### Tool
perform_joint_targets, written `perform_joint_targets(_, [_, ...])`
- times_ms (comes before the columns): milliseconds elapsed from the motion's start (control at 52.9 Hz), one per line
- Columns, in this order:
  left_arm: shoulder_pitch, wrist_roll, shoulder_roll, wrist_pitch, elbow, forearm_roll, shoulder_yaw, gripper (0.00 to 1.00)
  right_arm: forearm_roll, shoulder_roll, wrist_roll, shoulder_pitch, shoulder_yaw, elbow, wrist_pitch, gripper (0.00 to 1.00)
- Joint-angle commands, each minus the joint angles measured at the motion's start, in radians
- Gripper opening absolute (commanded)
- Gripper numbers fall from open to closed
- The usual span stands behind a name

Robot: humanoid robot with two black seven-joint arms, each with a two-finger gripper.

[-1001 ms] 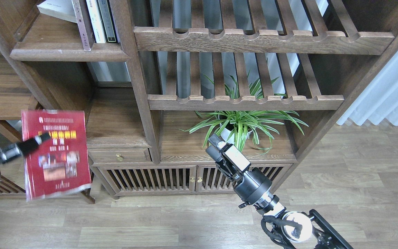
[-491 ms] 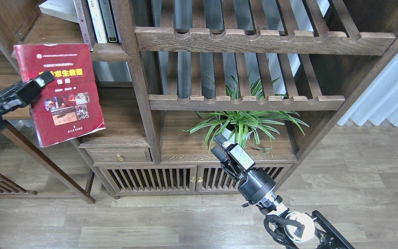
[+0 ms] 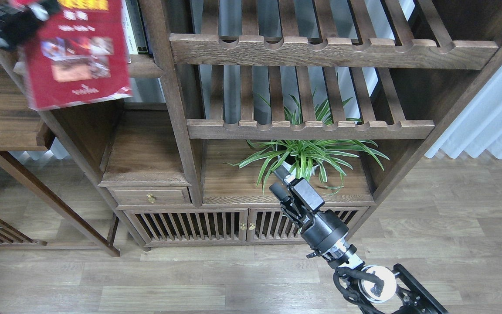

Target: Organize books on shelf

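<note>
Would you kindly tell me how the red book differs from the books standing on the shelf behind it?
The red book is held in the air by the left gripper, cover facing us; the standing books rest upright on the shelf, showing spines. The red book looks blurred, the standing books sharp.

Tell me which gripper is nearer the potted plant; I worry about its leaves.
Right. The right gripper sits just in front of the plant, overlapping its leaves; the left gripper is far off, top left.
</note>
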Motion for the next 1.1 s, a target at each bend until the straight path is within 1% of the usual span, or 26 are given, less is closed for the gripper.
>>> perform_joint_targets(0, [-0.010, 0.005, 0.012, 0.000, 0.015, 0.029, -0.019, 0.04, 0.000, 0.000, 0.000, 0.002, -0.007, -0.002, 0.000, 0.99])
perform_joint_targets(76, [-0.013, 0.011, 0.015, 0.000, 0.041, 0.043, -0.044, 0.04, 0.000, 0.000, 0.000, 0.000, -0.007, -0.002, 0.000, 0.99])
perform_joint_targets(113, [-0.014, 0.025, 0.017, 0.000, 0.061, 0.044, -0.052, 0.04, 0.000, 0.000, 0.000, -0.001, -0.002, -0.002, 0.000, 0.99])
perform_joint_targets(170, [-0.031, 0.033, 0.017, 0.000, 0.080, 0.044, -0.050, 0.04, 0.002, 0.000, 0.000, -0.001, 0.002, -0.001, 0.000, 0.99])
perform_joint_targets(321, [-0.093, 0.034, 0.006, 0.000, 0.129, 0.046, -0.029, 0.04, 0.011, 0.000, 0.000, -0.001, 0.004, 0.005, 0.000, 0.99])
perform_joint_targets(435, [-0.171, 0.033, -0.003, 0.000, 0.176, 0.050, 0.002, 0.04, 0.023, 0.000, 0.000, 0.002, 0.014, 0.007, 0.000, 0.99])
perform_joint_targets(529, [-0.225, 0.027, -0.037, 0.000, 0.227, 0.072, 0.020, 0.04, 0.026, 0.000, 0.000, 0.005, 0.025, 0.007, 0.000, 0.99])
perform_joint_targets(623, [-0.271, 0.025, -0.118, 0.000, 0.288, 0.099, 0.019, 0.04, 0.031, 0.000, 0.000, 0.022, 0.027, 0.005, 0.000, 0.99])
perform_joint_targets(699, [-0.301, 0.023, -0.157, 0.000, 0.325, 0.116, 0.020, 0.04, 0.036, 0.000, 0.000, 0.026, 0.027, 0.005, 0.000, 0.99])
perform_joint_targets(718, [-0.329, 0.016, -0.208, 0.000, 0.360, 0.128, 0.019, 0.04, 0.043, 0.000, 0.000, 0.031, 0.025, 0.005, 0.000, 0.99])
perform_joint_targets(756, [-0.338, 0.016, -0.241, 0.000, 0.374, 0.130, 0.007, 0.04, 0.046, 0.000, 0.000, 0.031, 0.025, 0.005, 0.000, 0.99])
perform_joint_targets(831, [-0.361, 0.011, -0.282, 0.000, 0.399, 0.129, 0.002, 0.04, 0.054, 0.000, 0.002, 0.029, 0.027, 0.005, 0.000, 0.99])
perform_joint_targets(888, [-0.387, -0.001, -0.307, 0.000, 0.422, 0.130, 0.002, 0.04, 0.060, 0.000, 0.002, 0.029, 0.027, 0.005, 0.000, 0.99])
perform_joint_targets(982, [-0.445, -0.039, -0.327, 0.000, 0.472, 0.150, 0.019, 0.04, 0.068, 0.000, 0.002, 0.029, 0.025, 0.005, 0.000, 0.99])
perform_joint_targets(1020, [-0.481, -0.067, -0.335, 0.000, 0.509, 0.176, 0.030, 0.04, 0.069, 0.000, 0.002, 0.029, 0.025, 0.005, 0.000, 0.99])
perform_joint_targets(1039, [-0.485, -0.069, -0.336, 0.000, 0.517, 0.179, 0.031, 0.04, 0.069, 0.000, 0.002, 0.029, 0.025, 0.005, 0.000, 0.99])
perform_joint_targets(1077, [-0.519, -0.088, -0.351, 0.000, 0.561, 0.196, 0.046, 0.04, 0.071, 0.000, 0.002, 0.029, 0.025, 0.005, 0.000, 0.99])
